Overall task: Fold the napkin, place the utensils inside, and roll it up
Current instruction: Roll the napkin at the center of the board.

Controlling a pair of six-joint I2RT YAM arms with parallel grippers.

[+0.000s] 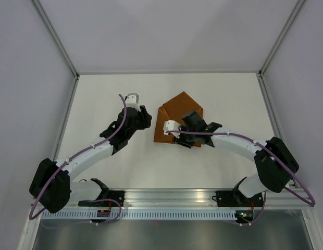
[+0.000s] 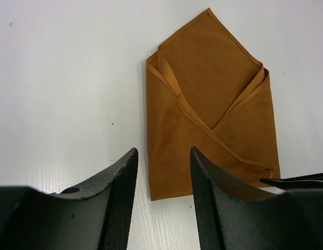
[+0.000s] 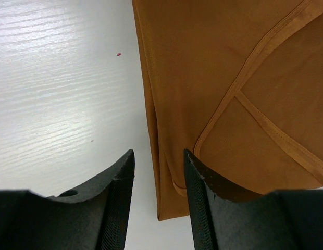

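The napkin point(image 1: 178, 110) lies on the white table, folded into a pointed envelope shape with its tip away from the arms. The left wrist view shows the whole napkin point(image 2: 213, 104). My left gripper point(image 1: 141, 119) hovers just left of it, open point(image 2: 163, 151), nothing between its fingers. My right gripper point(image 1: 181, 138) hangs over the napkin's near part, open point(image 3: 159, 152), its fingers straddling the near edge of the napkin point(image 3: 224, 78) above the near corner without touching it. One right finger point(image 2: 307, 182) shows by the napkin's near right corner. No utensils are in view.
White enclosure walls with metal posts point(image 1: 57, 39) close the table point(image 1: 99, 94) on the left, right and far sides. A metal rail point(image 1: 166, 200) with the arm bases runs along the near edge.
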